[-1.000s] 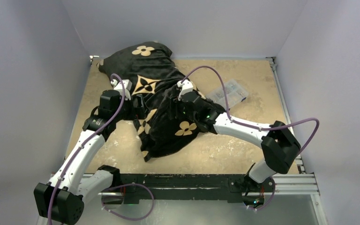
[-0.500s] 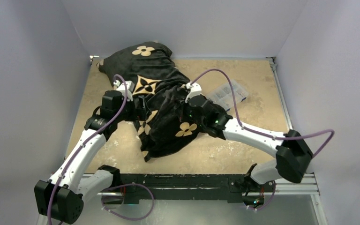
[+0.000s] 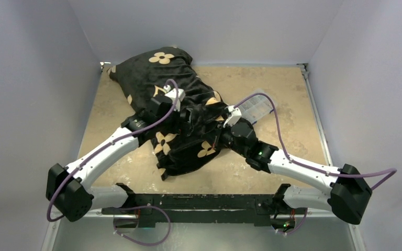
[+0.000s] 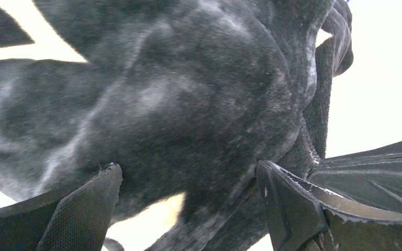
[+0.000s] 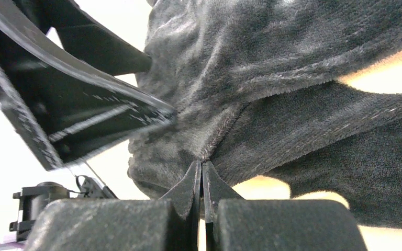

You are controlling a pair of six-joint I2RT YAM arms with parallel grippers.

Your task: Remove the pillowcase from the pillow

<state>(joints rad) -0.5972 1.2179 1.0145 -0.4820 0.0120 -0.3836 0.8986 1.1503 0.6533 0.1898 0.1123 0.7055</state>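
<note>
The black plush pillowcase [image 3: 180,141] with tan flower motifs lies bunched from the back left corner toward the table's front. The pillow is hidden inside it. My left gripper [image 3: 192,112] reaches across the cover's middle. Seen from the left wrist, this left gripper [image 4: 188,175] is open, with a bulge of the pillowcase [image 4: 178,104] between its spread fingers [image 4: 84,209]. My right gripper [image 3: 212,124] sits close beside it on the right. The right wrist view shows the right gripper [image 5: 202,163] shut on a puckered fold of the pillowcase [image 5: 293,120].
A clear plastic box [image 3: 255,107] lies on the tan table [image 3: 288,89] just behind the right arm. Pale walls close in the back and both sides. A metal rail [image 3: 314,112] runs along the table's right edge.
The right gripper has shut on the cover and drawn back toward the front right. The left arm has swung right over the pillowcase, still open. The fabric has shifted with them.
</note>
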